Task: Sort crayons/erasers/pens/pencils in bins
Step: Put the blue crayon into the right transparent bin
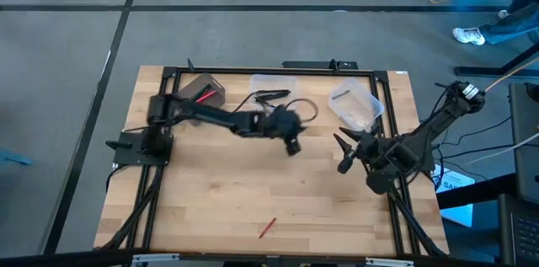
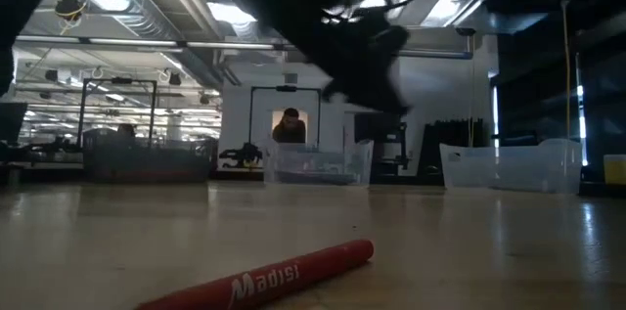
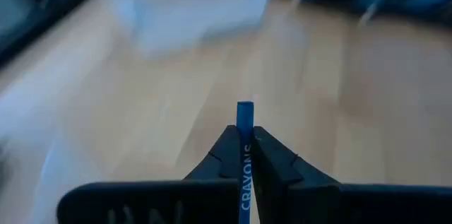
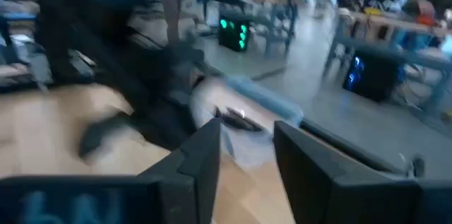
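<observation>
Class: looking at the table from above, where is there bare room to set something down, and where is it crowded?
Free: the near half of the table, bare apart from the red crayon.

Crowded: the far edge, with the grey box, two clear tubs, left gripper and right gripper.

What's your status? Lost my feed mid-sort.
Left gripper shut on blue crayon, mid-table. Right gripper open, waiting. Red crayon left on table. Nothing blocking.

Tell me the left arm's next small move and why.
Probably carry on toward the bins: the left gripper is shut on a blue crayon above mid-table, with the clear squarish tub just beyond it. Which bin takes crayons I cannot tell.
</observation>
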{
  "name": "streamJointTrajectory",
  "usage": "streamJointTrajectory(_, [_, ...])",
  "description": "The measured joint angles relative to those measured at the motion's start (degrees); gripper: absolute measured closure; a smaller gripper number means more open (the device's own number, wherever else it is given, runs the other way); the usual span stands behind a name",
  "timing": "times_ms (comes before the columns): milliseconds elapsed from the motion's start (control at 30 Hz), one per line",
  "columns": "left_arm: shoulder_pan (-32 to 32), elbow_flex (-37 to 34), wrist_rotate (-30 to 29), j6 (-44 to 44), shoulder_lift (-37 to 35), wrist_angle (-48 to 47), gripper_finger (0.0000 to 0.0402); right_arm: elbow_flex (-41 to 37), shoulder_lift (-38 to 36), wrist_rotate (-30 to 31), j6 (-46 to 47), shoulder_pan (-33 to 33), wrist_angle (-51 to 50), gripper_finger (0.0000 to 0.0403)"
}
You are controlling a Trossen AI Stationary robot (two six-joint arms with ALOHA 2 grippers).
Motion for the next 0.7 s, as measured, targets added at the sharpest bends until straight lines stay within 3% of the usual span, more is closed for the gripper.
streamJointTrajectory(100, [3.78, 7.12, 7.86, 6.83, 6.18, 7.35, 0.0399, 4.26, 0.06, 4.99, -6.04, 3.79, -0.14, 0.0268])
streamJointTrajectory(200, [6.26, 17.60, 12.16, 14.50, 13.45, 9.89, 0.0398, 7.10, 0.04, 9.46, -10.52, 6.82, -0.04, 0.0268])
streamJointTrajectory(433, [8.53, 42.07, 15.00, 29.73, 28.86, 10.49, 0.0396, 8.86, 0.11, 9.61, -12.60, 6.69, -0.51, 0.0268])
streamJointTrajectory(700, [10.65, 56.45, 20.37, 39.11, 41.07, 11.64, 0.0395, 8.86, 0.11, 9.59, -11.90, 4.89, -0.63, 0.0268])
